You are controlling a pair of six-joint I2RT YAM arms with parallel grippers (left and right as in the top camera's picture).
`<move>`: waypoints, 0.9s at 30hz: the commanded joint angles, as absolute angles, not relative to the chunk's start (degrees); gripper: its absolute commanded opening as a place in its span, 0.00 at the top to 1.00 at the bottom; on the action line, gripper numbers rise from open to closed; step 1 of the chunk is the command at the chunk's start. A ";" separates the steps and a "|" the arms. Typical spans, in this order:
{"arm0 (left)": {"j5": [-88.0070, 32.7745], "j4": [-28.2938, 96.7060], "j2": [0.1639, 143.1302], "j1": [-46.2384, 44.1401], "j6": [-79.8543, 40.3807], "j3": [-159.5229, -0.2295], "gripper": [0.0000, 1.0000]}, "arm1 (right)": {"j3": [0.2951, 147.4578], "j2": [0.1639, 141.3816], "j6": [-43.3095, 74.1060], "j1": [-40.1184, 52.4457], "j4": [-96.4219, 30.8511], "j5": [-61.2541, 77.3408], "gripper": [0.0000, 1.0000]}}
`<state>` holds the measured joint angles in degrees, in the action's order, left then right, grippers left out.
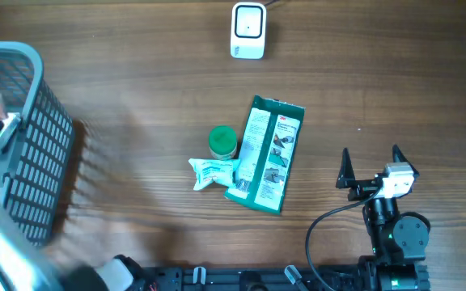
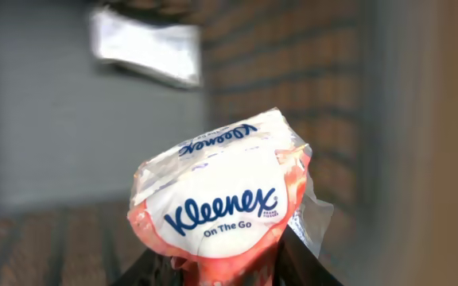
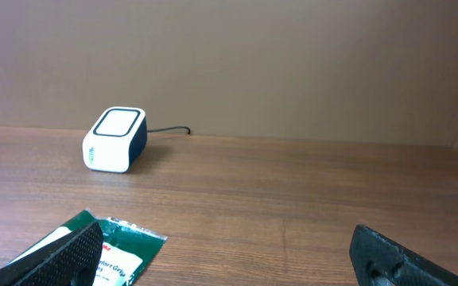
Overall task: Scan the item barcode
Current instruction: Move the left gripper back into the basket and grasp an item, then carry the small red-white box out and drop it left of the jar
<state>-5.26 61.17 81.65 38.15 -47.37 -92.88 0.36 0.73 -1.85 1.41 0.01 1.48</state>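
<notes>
Left claw (image 2: 226, 268) — raised, clutching Kleenex pack (image 2: 221, 199)

The scanner (image 1: 247, 31) sits at the table's (image 1: 136, 81) far edge. Mid-table, a jar (image 1: 222, 142) and a crumpled pouch (image 1: 211, 173) lie just left of a flat packet (image 1: 267, 153) — basket (image 1: 35, 145) far left, Kleenex pack (image 2: 225, 199) seemingly over it.

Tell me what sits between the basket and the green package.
Overhead view: a green-capped bottle and a white packet beside the package; otherwise bare table.
</notes>
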 commanded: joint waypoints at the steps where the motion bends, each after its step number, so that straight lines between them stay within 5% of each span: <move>1: -13.06 60.42 68.40 33.63 -47.16 -93.01 0.71 | 0.30 0.43 -2.61 1.58 0.16 2.17 0.00; 7: -7.05 62.59 60.86 12.58 -47.11 -92.03 0.69 | 0.30 0.45 -2.59 1.58 0.16 2.17 0.00; 13: 3.46 60.75 69.04 -8.16 -51.92 -80.07 0.69 | 0.30 0.43 -2.61 1.58 0.14 2.17 0.00; 24: 5.67 52.01 96.77 -22.35 -61.17 -69.47 0.67 | 0.30 0.45 -2.59 1.58 0.14 2.17 0.00; 26: 5.72 51.13 97.62 -22.39 -62.02 -69.47 0.61 | 0.30 0.45 -2.61 1.58 0.16 2.17 0.00; 27: 5.69 50.81 97.19 -22.02 -62.00 -69.71 0.44 | 0.30 0.43 -2.61 1.58 0.16 2.17 0.00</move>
